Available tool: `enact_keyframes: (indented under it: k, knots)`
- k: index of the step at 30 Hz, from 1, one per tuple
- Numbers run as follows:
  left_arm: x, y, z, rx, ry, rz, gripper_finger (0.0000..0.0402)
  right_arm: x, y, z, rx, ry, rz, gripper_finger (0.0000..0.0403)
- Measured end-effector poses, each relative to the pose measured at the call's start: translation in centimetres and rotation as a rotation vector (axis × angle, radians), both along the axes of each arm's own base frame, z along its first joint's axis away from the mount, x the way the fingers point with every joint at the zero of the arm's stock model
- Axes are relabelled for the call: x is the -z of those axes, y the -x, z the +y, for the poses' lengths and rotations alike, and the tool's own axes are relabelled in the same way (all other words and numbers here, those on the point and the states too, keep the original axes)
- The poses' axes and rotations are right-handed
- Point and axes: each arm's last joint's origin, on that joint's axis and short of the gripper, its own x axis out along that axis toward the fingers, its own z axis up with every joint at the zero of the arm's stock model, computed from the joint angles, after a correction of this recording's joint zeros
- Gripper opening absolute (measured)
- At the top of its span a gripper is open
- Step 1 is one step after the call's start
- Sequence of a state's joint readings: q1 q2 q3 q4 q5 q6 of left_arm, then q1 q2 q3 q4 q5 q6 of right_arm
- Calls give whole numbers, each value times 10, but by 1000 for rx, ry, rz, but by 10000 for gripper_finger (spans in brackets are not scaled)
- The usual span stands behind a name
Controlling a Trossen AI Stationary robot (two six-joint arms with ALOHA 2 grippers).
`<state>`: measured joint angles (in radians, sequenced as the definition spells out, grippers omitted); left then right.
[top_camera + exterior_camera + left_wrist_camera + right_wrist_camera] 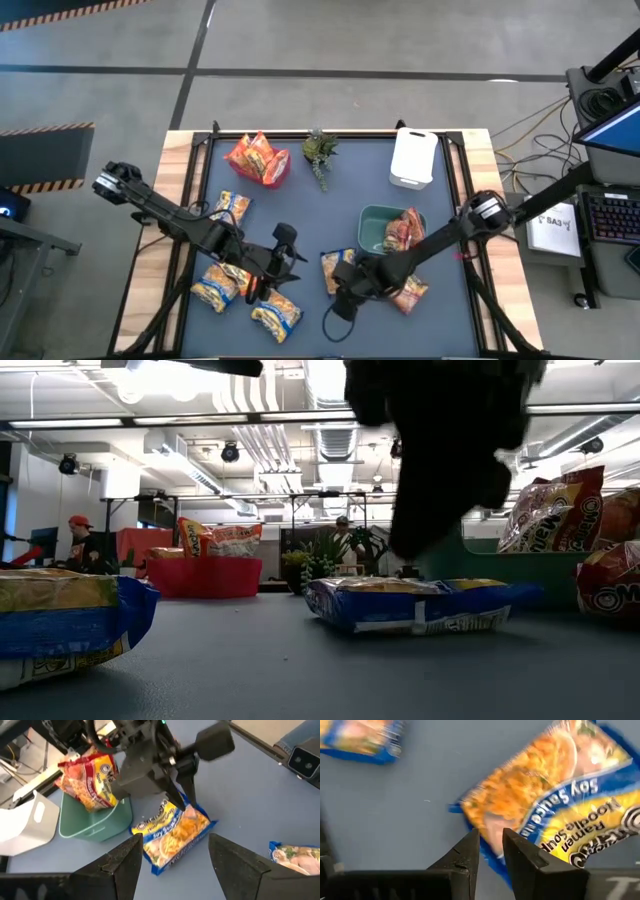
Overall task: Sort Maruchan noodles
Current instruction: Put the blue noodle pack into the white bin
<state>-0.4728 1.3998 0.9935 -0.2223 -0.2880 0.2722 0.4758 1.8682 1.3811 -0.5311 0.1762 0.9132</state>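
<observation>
**Desk:** Grey-blue mat (300, 215), wood along both sides. What am I looking at?

**Me:** I'm sorting ramen by kind. Orange packets (252, 155) sit in the red bin (205, 578) at the far edge, near the plant (320, 152). Red packets (403, 232) stand in the green bin (368, 215), propped against its wall because they are too long to lie flat. The white bin (414, 157) looks empty from above, so I judge it is meant for the yellow-and-blue kind.

**Desk:** And those are where?

**Me:** One orange and three yellow-and-blue packets (215, 290) lie loose on my left side of the mat. One more, the soy sauce packet (555, 790), lies flat mid-table, just beside the green bin. That is the one I'm on.

**Desk:** Which arm?

**Me:** The right gripper (490, 840) is down at that packet's edge, tipped a little. I come at the rim because a flat crinkly packet gives nothing else to catch. Whether it has the edge pinched I cannot tell.

**Desk:** The left one?

**Me:** The left gripper (175, 840) hovers near the loose group with its jaws spread wide and nothing between them. It is clear of the right arm's path.

**Desk:** Anything else out?

**Me:** One loose red packet (411, 292) lies on the mat under the right arm, near the green bin
</observation>
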Motion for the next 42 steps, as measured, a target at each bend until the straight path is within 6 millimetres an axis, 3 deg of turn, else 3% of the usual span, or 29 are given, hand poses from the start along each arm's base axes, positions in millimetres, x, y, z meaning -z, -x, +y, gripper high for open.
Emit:
enact_keyframes:
  k: [5, 11, 16, 22, 25, 31, 42]
  knots:
    - [10, -2, 4, 43, 10, -34, 208, -21, 5, -3, 19, -22, -36, 68]
    - [29, -10, 18, 46, 32, -128, 190, -43, 24, -5, 189, -134, 26, 69]
    - [49, -28, 28, 14, 24, -103, 125, -40, 34, -3, 316, -238, 157, 68]
    - [83, -54, 30, 118, 21, -13, 18, -32, 38, -2, 346, -245, 196, 75]
    - [98, -65, 34, 107, 6, 33, 8, -29, 40, -3, 367, -244, 209, 85]
    - [116, -80, 39, 140, 39, 113, 2, -18, 45, -7, 423, -238, 243, 145]
    - [129, -78, 48, 181, 92, 248, 0, -15, 37, -16, 464, -247, 177, 274]
